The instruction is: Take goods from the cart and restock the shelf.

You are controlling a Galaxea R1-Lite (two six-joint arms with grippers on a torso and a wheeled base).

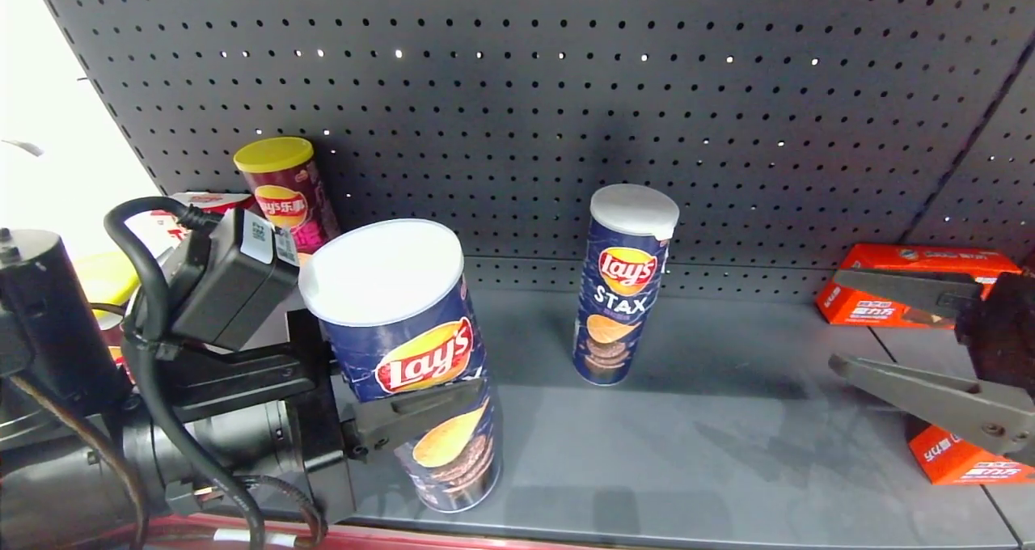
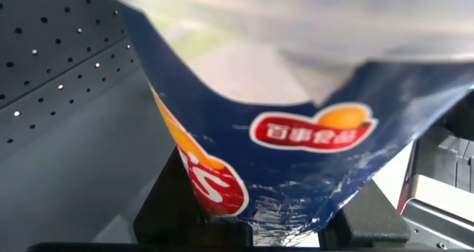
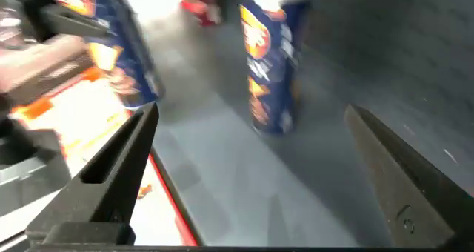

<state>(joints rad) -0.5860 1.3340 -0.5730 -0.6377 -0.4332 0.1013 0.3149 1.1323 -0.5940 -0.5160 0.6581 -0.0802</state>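
Observation:
My left gripper [image 1: 408, 392] is shut on a blue chips can [image 1: 404, 348] with a white lid, gripping its middle. The can leans slightly, with its base at the front left of the grey shelf [image 1: 728, 453]. The left wrist view shows the same can [image 2: 296, 156] close up between the left gripper [image 2: 266, 226] fingers. A second blue can [image 1: 623, 287] stands upright mid-shelf, also seen as the standing can [image 3: 270, 67] ahead of my right gripper [image 3: 252, 115]. The right gripper [image 1: 835, 319] hovers open and empty over the shelf's right side.
A maroon can with a yellow lid [image 1: 283, 186] stands at the back left by the pegboard wall [image 1: 566, 89]. Red boxes [image 1: 897, 263] lie at the right behind the right gripper, another red box [image 1: 962, 457] below it. Bare shelf lies between the two blue cans and the boxes.

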